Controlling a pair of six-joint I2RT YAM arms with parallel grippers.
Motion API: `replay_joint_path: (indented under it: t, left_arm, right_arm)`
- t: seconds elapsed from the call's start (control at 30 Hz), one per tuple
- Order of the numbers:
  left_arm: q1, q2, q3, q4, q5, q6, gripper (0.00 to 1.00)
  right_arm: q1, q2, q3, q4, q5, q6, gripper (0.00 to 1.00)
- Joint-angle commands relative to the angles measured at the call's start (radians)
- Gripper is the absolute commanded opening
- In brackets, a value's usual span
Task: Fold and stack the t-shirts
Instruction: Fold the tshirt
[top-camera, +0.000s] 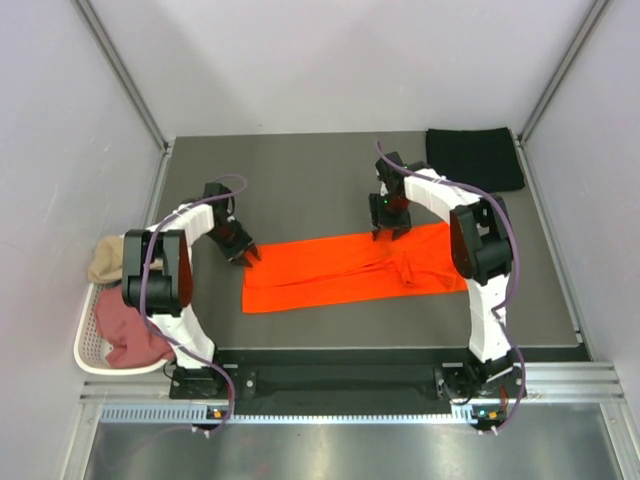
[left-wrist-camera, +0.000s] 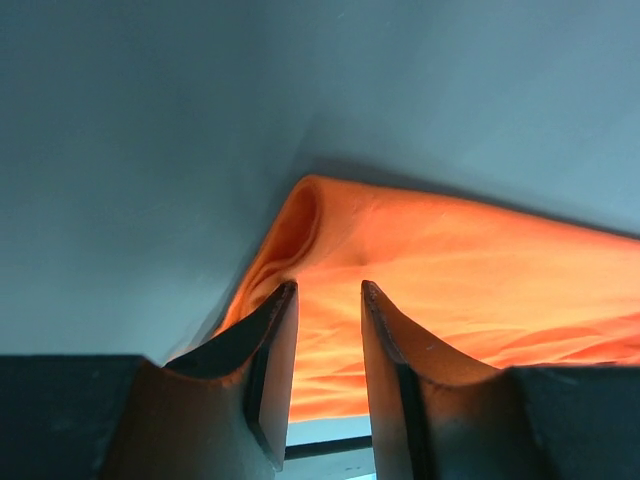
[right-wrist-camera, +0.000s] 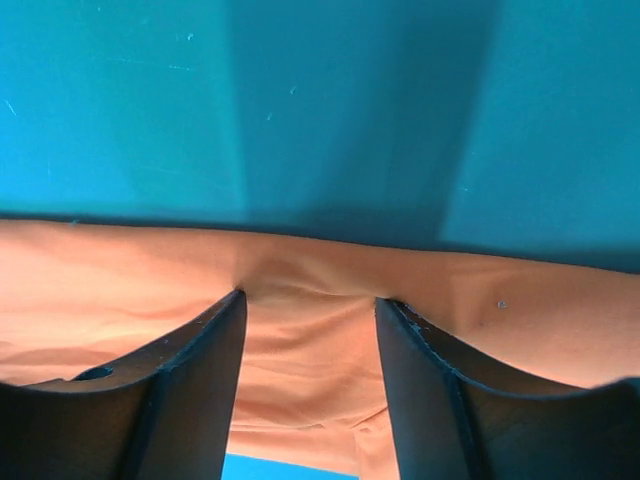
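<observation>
Mid-table, orange shirt (top-camera: 350, 272) lies as long strip running left to right, wrinkled toward right end; lengthwise fold looks done. Left gripper (top-camera: 245, 257) at far-left corner, jaws narrowly parted, nothing visibly pinched. Right gripper (top-camera: 392, 232) on far edge, jaws wider, cloth bare between them. Next, likely: pinch one end, carry across to other end, then stack on black shirt (top-camera: 473, 158) at far right corner

The left arm (top-camera: 160, 275) bends at the elbow and reaches forward and inward, its left end effector (top-camera: 244, 256) tilted down toward the middle, the two fingers (left-wrist-camera: 272, 345) parted by a narrow gap. The right arm (top-camera: 478, 245) arches farther forward and curls inward, the right end effector (top-camera: 390, 231) pointing steeply down, its fingers (right-wrist-camera: 195, 370) standing wider apart.
</observation>
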Motion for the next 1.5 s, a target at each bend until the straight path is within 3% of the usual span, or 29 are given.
replay_joint_path:
  t: [0.0,0.23,0.47,0.6,0.87,1.0,1.17,1.47]
  left_arm:
    - [0.007,-0.094,-0.002,-0.044,-0.059,0.043,0.37]
    - [0.004,-0.233,0.026,-0.065,-0.019,0.08,0.39]
    - [-0.112,-0.294,0.011,-0.01,0.073,0.04,0.39]
    - [-0.302,-0.195,0.093,0.047,0.143,0.004,0.41]
    - [-0.638,0.095,0.446,0.084,0.217,0.021,0.42]
    - [-0.715,0.255,0.586,0.097,0.267,0.003,0.39]
    - [-0.8,0.367,0.655,0.123,0.3,-0.017,0.38]
    - [-0.846,0.428,0.689,0.117,0.301,-0.048,0.38]
  right_arm:
    - [-0.016,-0.04,0.021,0.02,0.05,-0.029,0.57]
    - [-0.056,-0.288,-0.136,-0.04,0.106,-0.06,0.64]
    - [-0.179,-0.534,-0.396,-0.026,0.081,-0.048,0.6]
    - [-0.304,-0.602,-0.502,-0.012,0.02,-0.033,0.57]
    - [-0.508,-0.729,-0.671,0.0,-0.101,-0.028,0.55]
    - [-0.576,-0.76,-0.739,0.029,-0.175,-0.028,0.56]
    - [-0.579,-0.781,-0.799,0.101,-0.226,-0.025,0.56]
    - [-0.574,-0.757,-0.854,0.172,-0.226,-0.037,0.46]
